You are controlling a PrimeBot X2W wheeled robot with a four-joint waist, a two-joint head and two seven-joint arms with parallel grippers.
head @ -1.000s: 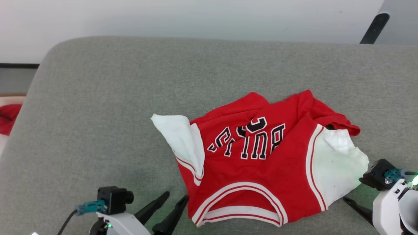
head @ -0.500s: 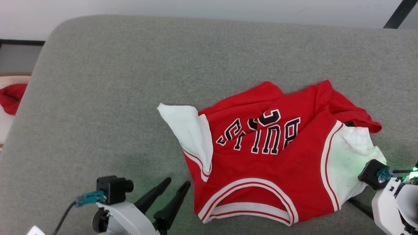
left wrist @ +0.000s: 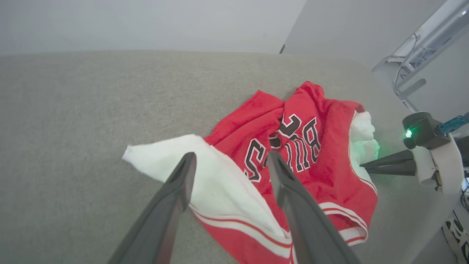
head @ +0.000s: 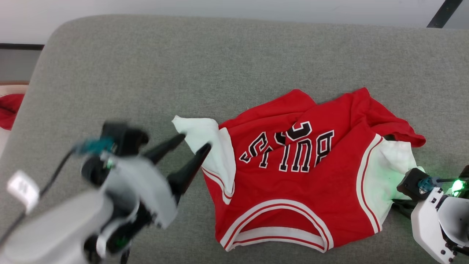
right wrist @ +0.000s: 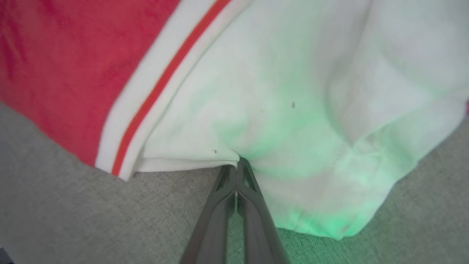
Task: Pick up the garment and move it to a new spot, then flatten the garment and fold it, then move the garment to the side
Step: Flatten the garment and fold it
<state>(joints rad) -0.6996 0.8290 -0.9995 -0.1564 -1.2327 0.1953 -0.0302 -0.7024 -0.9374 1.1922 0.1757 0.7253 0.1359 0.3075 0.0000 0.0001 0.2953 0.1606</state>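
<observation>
The garment [head: 293, 179], a red jersey with white side panels and black-and-white lettering, lies crumpled on the grey surface [head: 146, 73], right of centre. My left gripper [head: 194, 143] hovers open just left of the jersey's folded-up white flap [left wrist: 205, 172], and its fingers straddle that flap in the left wrist view. My right gripper [right wrist: 237, 163] is shut on the near edge of the right white panel [right wrist: 293, 91]. In the head view the right gripper [head: 397, 205] sits low at the jersey's right side, fingertips tucked against the cloth.
A small red cloth scrap [head: 9, 110] lies beyond the grey surface's left edge. A dark slanted bar [head: 443, 14] stands past the far right corner. Bare grey surface spreads left of and behind the jersey.
My left arm has lifted and swung forward to the white flap, jaws still open. My right gripper has shut on the white panel's edge. The camera has shifted a little.
</observation>
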